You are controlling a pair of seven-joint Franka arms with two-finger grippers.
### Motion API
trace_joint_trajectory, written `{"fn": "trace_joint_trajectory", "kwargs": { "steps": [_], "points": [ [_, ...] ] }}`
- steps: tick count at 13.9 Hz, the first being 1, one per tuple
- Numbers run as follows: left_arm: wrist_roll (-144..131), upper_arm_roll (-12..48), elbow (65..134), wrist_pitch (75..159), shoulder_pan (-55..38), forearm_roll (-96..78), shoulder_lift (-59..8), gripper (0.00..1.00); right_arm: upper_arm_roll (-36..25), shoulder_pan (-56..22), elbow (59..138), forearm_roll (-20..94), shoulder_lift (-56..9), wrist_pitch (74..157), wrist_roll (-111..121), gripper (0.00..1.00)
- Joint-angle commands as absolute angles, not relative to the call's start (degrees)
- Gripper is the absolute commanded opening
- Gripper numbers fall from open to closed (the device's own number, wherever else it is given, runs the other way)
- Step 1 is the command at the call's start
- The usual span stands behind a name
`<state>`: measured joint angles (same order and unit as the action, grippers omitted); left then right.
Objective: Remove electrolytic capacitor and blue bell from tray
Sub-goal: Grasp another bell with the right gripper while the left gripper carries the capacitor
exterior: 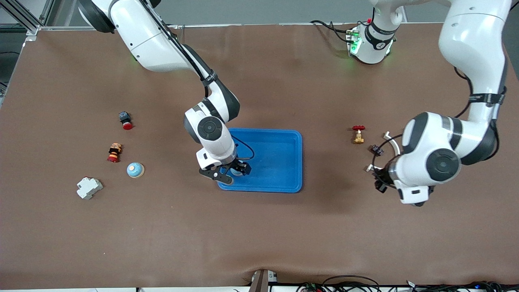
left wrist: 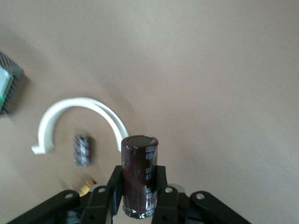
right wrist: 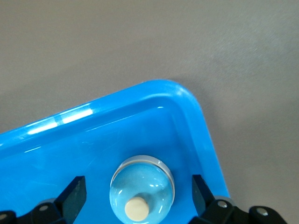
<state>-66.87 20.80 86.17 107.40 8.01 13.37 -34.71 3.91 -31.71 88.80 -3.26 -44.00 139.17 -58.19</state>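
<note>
1. Blue plastic tray [exterior: 279, 162] sits mid-surface, and the right tool [exterior: 229, 172] hangs over its corner nearest the front camera, toward the right arm's end.
2. The right tool is released: its black fingers [right wrist: 74, 192] stand wide apart on either side of a pale blue dome-shaped bell with a cream button [right wrist: 141, 190], which rests in that tray corner directly below the tool, touching neither finger.
3. The left tool [left wrist: 140, 198] is clenched on a dark brown cylindrical capacitor [left wrist: 139, 175], held upright above the brown surface [exterior: 259, 227] at the left arm's end.
4. Below the left tool lie a white curved plastic piece [left wrist: 74, 119] and, just beside it, a small dark cylindrical part [left wrist: 82, 150].
5. A small brass valve with a red handle [exterior: 358, 134] stands near the left tool, toward the tray.
6. A second pale blue bell [exterior: 135, 170] rests well apart from the right tool, toward the right arm's end.
</note>
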Motion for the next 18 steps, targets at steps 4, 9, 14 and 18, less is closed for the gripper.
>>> {"fn": "trace_joint_trajectory", "kwargs": {
  "steps": [4, 9, 14, 18],
  "points": [
    [-59.43, 21.09, 94.31, 117.59, 15.28, 19.58, -36.64, 0.0, 2.99, -33.92, 85.25, -8.6, -48.6, 138.51, -63.02, 1.0],
    [-54.76, 21.01, 94.57, 123.05, 17.58, 22.59, -39.64, 0.0, 2.99, -34.36, 84.38, -10.37, -49.83, 138.52, -63.02, 1.0],
    [-54.76, 20.66, 96.5, 123.13, 17.23, 22.59, -39.99, 0.24, 3.16, -34.45, 82.97, -9.76, -49.83, 138.08, -63.71, 0.0],
    [-55.11, 20.65, 95.72, 123.13, 17.05, 22.59, -40.43, 0.75, 4.83, -34.45, 79.99, -6.43, -49.13, 134.76, -70.58, 0.0]
  ]
}}
